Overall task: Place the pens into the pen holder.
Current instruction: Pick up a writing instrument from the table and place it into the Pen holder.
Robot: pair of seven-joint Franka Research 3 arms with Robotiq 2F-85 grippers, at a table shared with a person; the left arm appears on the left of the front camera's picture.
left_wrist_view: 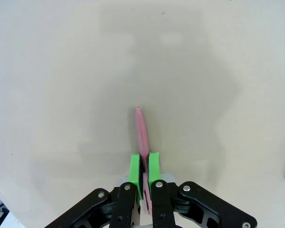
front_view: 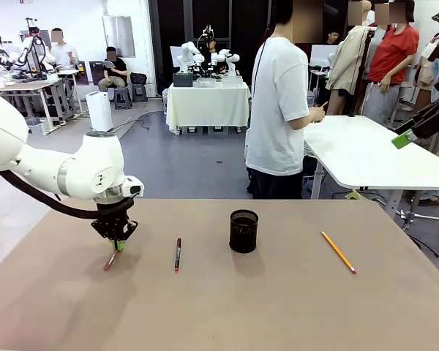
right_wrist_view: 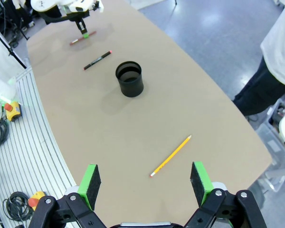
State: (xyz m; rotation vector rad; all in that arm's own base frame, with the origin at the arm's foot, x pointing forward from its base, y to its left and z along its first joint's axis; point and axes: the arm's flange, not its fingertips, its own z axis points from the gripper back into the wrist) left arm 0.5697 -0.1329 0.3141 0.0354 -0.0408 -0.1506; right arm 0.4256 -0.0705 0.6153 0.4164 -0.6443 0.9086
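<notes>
My left gripper (front_view: 118, 244) is down at the table's left, shut on the brownish-red pen (front_view: 110, 260). In the left wrist view the green pads (left_wrist_view: 136, 172) pinch that pen (left_wrist_view: 142, 130), and its free end pokes out ahead over the tabletop. The dark pen with red ends (front_view: 177, 254) lies flat to the right of it. The black mesh pen holder (front_view: 243, 231) stands upright mid-table, with nothing in it (right_wrist_view: 129, 78). The yellow pencil (front_view: 338, 251) lies at the right, below my right gripper (right_wrist_view: 145, 178), which hangs open high above the table.
A person in a white shirt (front_view: 278, 110) stands beyond the far edge, turned towards a white table (front_view: 366, 153). The brown tabletop (front_view: 278, 307) is bare between the things. In the right wrist view, cables and a red stop button (right_wrist_view: 35, 198) lie off the table's near side.
</notes>
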